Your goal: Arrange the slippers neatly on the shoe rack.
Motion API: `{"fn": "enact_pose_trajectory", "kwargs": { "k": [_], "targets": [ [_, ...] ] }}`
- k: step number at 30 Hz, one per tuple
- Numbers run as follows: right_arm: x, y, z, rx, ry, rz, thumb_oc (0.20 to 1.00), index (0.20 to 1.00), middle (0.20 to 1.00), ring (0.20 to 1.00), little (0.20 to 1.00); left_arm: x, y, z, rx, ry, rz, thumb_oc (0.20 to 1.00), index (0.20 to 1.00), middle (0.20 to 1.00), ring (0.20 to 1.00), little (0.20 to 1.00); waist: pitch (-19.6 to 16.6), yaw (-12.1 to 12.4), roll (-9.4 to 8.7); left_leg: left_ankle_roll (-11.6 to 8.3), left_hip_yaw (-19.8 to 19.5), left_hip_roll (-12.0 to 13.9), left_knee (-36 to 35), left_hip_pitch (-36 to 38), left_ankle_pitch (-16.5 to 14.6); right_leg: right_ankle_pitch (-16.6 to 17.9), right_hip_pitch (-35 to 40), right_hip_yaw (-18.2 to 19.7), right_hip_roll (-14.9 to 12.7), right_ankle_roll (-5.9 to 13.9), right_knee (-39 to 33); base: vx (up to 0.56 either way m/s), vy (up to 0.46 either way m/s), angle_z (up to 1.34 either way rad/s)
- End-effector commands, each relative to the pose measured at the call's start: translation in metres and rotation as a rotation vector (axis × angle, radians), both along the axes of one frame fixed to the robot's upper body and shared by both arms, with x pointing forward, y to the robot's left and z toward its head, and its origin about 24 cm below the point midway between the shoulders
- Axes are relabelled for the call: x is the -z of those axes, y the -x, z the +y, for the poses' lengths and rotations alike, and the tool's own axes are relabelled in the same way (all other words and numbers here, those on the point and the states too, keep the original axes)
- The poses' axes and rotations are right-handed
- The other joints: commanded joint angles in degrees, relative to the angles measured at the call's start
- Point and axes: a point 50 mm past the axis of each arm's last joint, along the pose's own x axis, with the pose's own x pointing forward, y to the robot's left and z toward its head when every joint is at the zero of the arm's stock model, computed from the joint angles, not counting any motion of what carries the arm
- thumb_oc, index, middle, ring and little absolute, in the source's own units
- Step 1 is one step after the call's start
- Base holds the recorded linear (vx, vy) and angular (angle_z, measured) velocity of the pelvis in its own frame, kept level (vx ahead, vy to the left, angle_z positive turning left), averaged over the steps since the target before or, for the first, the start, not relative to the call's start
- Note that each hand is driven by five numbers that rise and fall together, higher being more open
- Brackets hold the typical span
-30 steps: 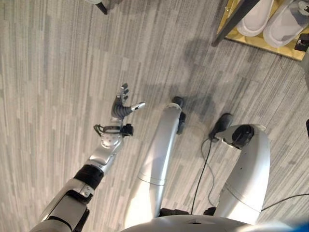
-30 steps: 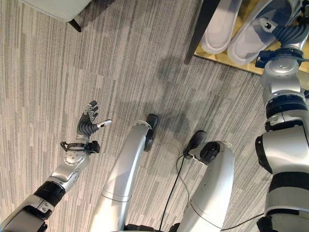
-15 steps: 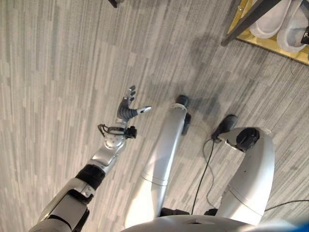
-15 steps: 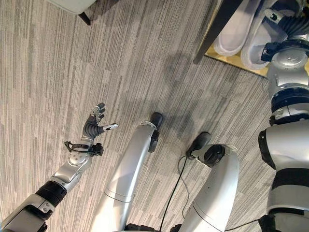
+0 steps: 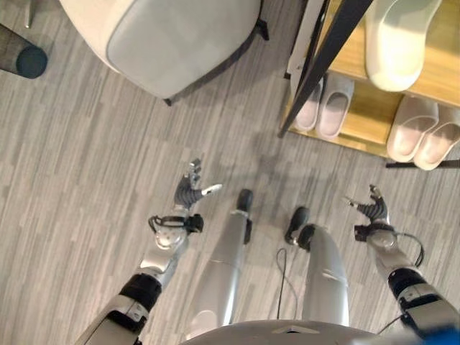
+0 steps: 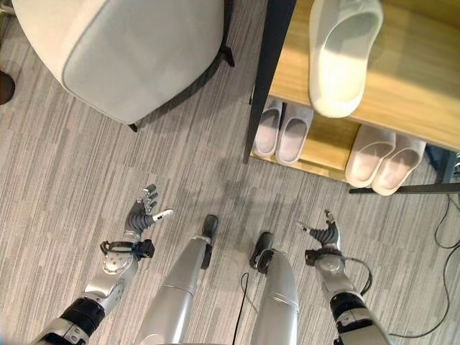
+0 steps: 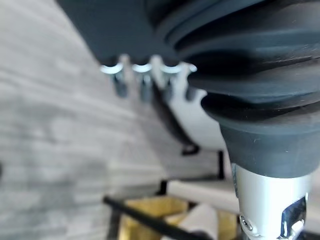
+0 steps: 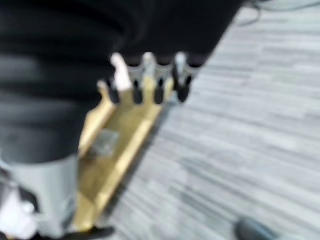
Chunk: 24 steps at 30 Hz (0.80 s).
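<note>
Slippers sit on the shoe rack, ahead of the right robot hand, toes pointing away. Both robot hands are loose and empty; the left robot hand is farther off.

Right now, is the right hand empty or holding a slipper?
Empty. The right hand hangs open over bare floor, fingers straight; slippers sit on the rack.

Even, bright indoor light falls from above, with soft shadows on the grey floor beneath the pale chair and beside the shoe rack. The head views are fairly clear, with no harsh glare. Both wrist views are blurred: the right hand looks soft, and the background is out of focus.
</note>
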Motion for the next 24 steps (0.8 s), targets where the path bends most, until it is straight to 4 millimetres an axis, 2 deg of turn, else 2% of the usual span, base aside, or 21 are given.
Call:
{"fn": "enact_pose_trajectory", "kwargs": {
  "k": [1, 2, 3, 4, 5, 7, 8, 10, 11, 12, 14, 15, 17, 18, 19, 20, 21, 22, 23, 24],
  "targets": [
    [0.011, 0.018, -0.028, -0.073, 0.107, 0.153, 1.000, 1.000, 1.000, 1.000, 1.000, 0.009, 0.009, -0.007, 0.153, -0.114, 0.032, 1.000, 1.000, 1.000, 1.000, 1.000, -5.8, 0.7, 0.45, 0.46, -0.9, 2.0, -9.3, 6.1, -2.5, -2.0, 6.7, 1.2, 2.8, 2.21, -6.7, 0.06, -0.198, 0.09],
    [0.011, 0.018, -0.028, -0.073, 0.107, 0.154, 1.000, 1.000, 1.000, 1.000, 1.000, 0.010, 0.010, -0.007, 0.153, -0.114, 0.032, 1.000, 1.000, 1.000, 1.000, 1.000, -5.5, 0.7, 0.56, 0.41, -1.0, 2.1, -9.8, 6.8, -2.3, -1.9, 7.4, 1.0, 2.9, 2.17, -7.1, -0.04, -0.252, -0.06],
    [0.026, 0.039, -0.026, -0.051, 0.078, 0.237, 1.000, 1.000, 1.000, 1.000, 1.000, 0.015, 0.015, -0.013, 0.187, -0.125, 0.059, 1.000, 1.000, 1.000, 1.000, 1.000, -6.5, 0.7, 0.90, -0.45, -1.8, 3.3, -14.5, 10.5, 1.4, -0.5, 11.8, -0.7, 4.8, 1.01, -12.6, -0.07, -0.109, 0.13],
    [0.026, 0.039, -0.026, -0.051, 0.079, 0.237, 1.000, 1.000, 1.000, 1.000, 1.000, 0.015, 0.015, -0.013, 0.187, -0.125, 0.059, 1.000, 1.000, 1.000, 1.000, 1.000, -6.2, 0.6, 0.99, -0.48, -1.9, 3.3, -14.7, 10.9, 1.5, -0.4, 12.2, -0.8, 4.9, 0.99, -12.9, -0.12, -0.267, 0.39],
    [0.034, 0.052, -0.025, -0.047, 0.073, 0.284, 1.000, 1.000, 1.000, 1.000, 1.000, 0.016, 0.015, -0.019, 0.209, -0.131, 0.068, 1.000, 1.000, 1.000, 1.000, 1.000, -6.6, 0.5, 0.71, -2.57, -2.4, 4.9, -15.4, 12.4, 4.9, -0.2, 17.2, -2.1, 6.9, 0.26, -18.3, -0.10, -0.222, 0.38],
    [0.038, 0.061, -0.023, -0.046, 0.058, 0.303, 1.000, 1.000, 1.000, 1.000, 1.000, 0.013, 0.012, -0.028, 0.235, -0.113, 0.050, 1.000, 1.000, 1.000, 1.000, 1.000, -6.6, 0.0, 0.35, -3.55, -0.2, 6.0, -13.3, 12.8, 7.4, 1.0, 21.0, -3.2, 8.0, -0.38, -22.4, -0.15, -0.230, 0.17],
    [0.044, 0.073, -0.020, -0.069, 0.056, 0.346, 1.000, 1.000, 1.000, 1.000, 1.000, 0.014, 0.014, -0.034, 0.260, -0.104, 0.054, 1.000, 1.000, 1.000, 1.000, 1.000, -7.4, -0.5, -0.12, -2.67, 2.6, 5.6, -12.1, 15.1, 4.6, 2.1, 23.9, -3.7, 8.3, -0.38, -25.6, -0.06, -0.139, 0.11],
    [0.049, 0.082, -0.016, -0.106, 0.059, 0.393, 1.000, 1.000, 1.000, 1.000, 1.000, 0.021, 0.020, -0.034, 0.261, -0.105, 0.084, 1.000, 1.000, 1.000, 1.000, 1.000, -9.1, -0.6, -0.55, -2.37, 3.5, 2.8, -11.2, 17.9, 2.1, 3.4, 26.3, -3.6, 8.5, 0.36, -28.1, 0.07, -0.045, 0.08],
    [0.054, 0.087, -0.015, -0.138, 0.080, 0.451, 1.000, 1.000, 1.000, 1.000, 1.000, 0.030, 0.027, -0.038, 0.274, -0.109, 0.129, 1.000, 1.000, 1.000, 1.000, 1.000, -10.6, 0.1, -0.26, -1.22, 2.1, -0.4, -13.9, 22.1, -1.5, 3.7, 27.9, -2.1, 9.5, 0.87, -28.7, 0.15, 0.034, 0.11],
    [0.056, 0.091, -0.016, -0.129, 0.081, 0.475, 1.000, 1.000, 1.000, 1.000, 1.000, 0.034, 0.034, -0.040, 0.282, -0.093, 0.149, 1.000, 1.000, 1.000, 1.000, 1.000, -11.6, 0.3, 0.06, -0.57, 0.8, -0.9, -16.3, 24.6, -2.3, 3.8, 28.7, -1.6, 9.9, 0.98, -28.7, 0.15, 0.060, -0.07],
    [0.058, 0.096, -0.018, -0.116, 0.077, 0.498, 1.000, 1.000, 1.000, 1.000, 1.000, 0.037, 0.042, -0.045, 0.309, -0.078, 0.168, 1.000, 1.000, 1.000, 1.000, 1.000, -12.4, 0.4, 0.05, -0.21, -0.5, -2.5, -17.4, 25.8, -1.7, 4.6, 30.4, -1.1, 10.0, 1.33, -29.7, 0.10, 0.034, -0.43],
    [0.059, 0.098, -0.018, -0.104, 0.067, 0.506, 1.000, 1.000, 1.000, 1.000, 1.000, 0.039, 0.045, -0.044, 0.312, -0.076, 0.181, 1.000, 1.000, 1.000, 1.000, 1.000, -13.5, 0.2, -0.04, 0.04, 0.3, -2.2, -19.6, 27.5, -1.6, 4.6, 31.4, -1.1, 10.4, 1.64, -30.9, 0.10, 0.058, -0.32],
    [0.060, 0.103, -0.019, -0.104, 0.070, 0.535, 1.000, 1.000, 1.000, 1.000, 1.000, 0.038, 0.047, -0.043, 0.331, -0.080, 0.184, 1.000, 1.000, 1.000, 1.000, 1.000, -14.5, 0.1, 1.00, 1.17, 0.7, -1.3, -23.9, 31.1, -0.9, 4.7, 30.7, -0.8, 10.1, 3.07, -27.8, 0.06, 0.084, -0.06],
    [0.060, 0.103, -0.019, -0.104, 0.070, 0.535, 1.000, 1.000, 1.000, 1.000, 1.000, 0.038, 0.047, -0.043, 0.331, -0.080, 0.185, 1.000, 1.000, 1.000, 1.000, 1.000, -14.5, 0.3, 0.98, 1.21, 0.9, -1.3, -24.2, 31.3, -0.8, 4.6, 30.6, -0.7, 10.1, 3.10, -27.5, 0.02, 0.090, -0.26],
    [0.061, 0.106, -0.018, -0.114, 0.066, 0.542, 1.000, 1.000, 1.000, 1.000, 1.000, 0.036, 0.049, -0.042, 0.349, -0.097, 0.177, 1.000, 1.000, 1.000, 1.000, 1.000, -14.2, -0.1, 2.00, 2.27, 0.9, -0.5, -25.7, 33.7, -0.8, 4.1, 29.4, -0.8, 9.1, 4.33, -19.7, 0.01, 0.070, -0.35],
    [0.061, 0.103, -0.016, -0.121, 0.064, 0.539, 1.000, 1.000, 1.000, 1.000, 1.000, 0.034, 0.048, -0.041, 0.352, -0.101, 0.167, 1.000, 1.000, 1.000, 1.000, 1.000, -13.8, -0.5, 2.52, 2.55, 0.7, 0.0, -26.2, 34.5, -0.5, 5.0, 27.9, -0.6, 8.0, 5.29, -15.6, 0.04, -0.034, -0.51],
    [0.062, 0.100, -0.013, -0.106, 0.054, 0.537, 1.000, 1.000, 1.000, 1.000, 1.000, 0.030, 0.043, -0.037, 0.342, -0.111, 0.154, 1.000, 1.000, 1.000, 1.000, 1.000, -13.3, -1.5, 3.81, 2.78, -0.2, 1.7, -27.4, 36.3, -0.8, 6.3, 26.3, 2.9, 2.6, 5.51, -12.0, 0.04, -0.134, -0.23],
    [0.063, 0.102, -0.012, -0.099, 0.046, 0.545, 1.000, 1.000, 1.000, 1.000, 1.000, 0.030, 0.040, -0.037, 0.338, -0.112, 0.149, 1.000, 1.000, 1.000, 1.000, 1.000, -13.3, -1.9, 3.96, 2.70, -1.1, 1.9, -27.1, 36.2, -0.9, 7.7, 26.2, 6.6, 2.4, 5.57, -13.9, 0.09, -0.299, 0.02],
    [0.063, 0.104, -0.012, -0.109, 0.062, 0.562, 1.000, 1.000, 1.000, 1.000, 1.000, 0.028, 0.039, -0.038, 0.330, -0.088, 0.140, 1.000, 1.000, 1.000, 1.000, 1.000, -13.2, -2.4, 3.70, 2.12, -1.9, 1.9, -26.3, 36.3, -1.9, 9.8, 27.2, 12.1, 0.7, 6.39, -19.1, 0.06, -0.276, 0.30],
    [0.063, 0.103, -0.013, -0.128, 0.084, 0.571, 1.000, 1.000, 1.000, 1.000, 1.000, 0.026, 0.038, -0.038, 0.324, -0.073, 0.133, 1.000, 1.000, 1.000, 1.000, 1.000, -13.2, -2.5, 3.41, 1.83, -1.7, 2.1, -25.8, 36.0, -2.0, 11.7, 27.1, 13.4, 0.0, 6.64, -21.3, 0.07, -0.312, 0.26]
  ]
}}
